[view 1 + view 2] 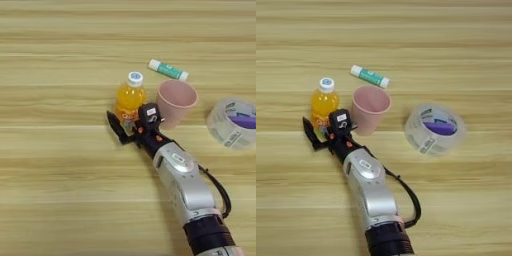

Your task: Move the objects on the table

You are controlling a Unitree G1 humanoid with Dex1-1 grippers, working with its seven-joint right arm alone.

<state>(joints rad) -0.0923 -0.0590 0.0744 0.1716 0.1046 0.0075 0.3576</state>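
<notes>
Orange juice bottle (130, 101) upright on the table (60, 175), just left of pink cup (176, 102) — base between spread jaws of right gripper (131, 121), not yet pinched.

Right arm (368, 192) is coming in from the bottom edge, reaching up-left across the table (466, 40); gripper (323, 127) is sitting at the base of the orange juice bottle (323, 104), fingers spread, one black finger (310, 134) sticking out left of the bottle, the other by the cup side; contact with the bottle not readable. Bottle is standing upright, white cap on; pink cup (370, 109) is standing upright just right of it, mouth up; glue stick (370, 76) is lying flat behind the cup, apart from it; tape roll (435, 129) is lying tilted, well right of the cup, something purple showing inside its clear core.
</notes>
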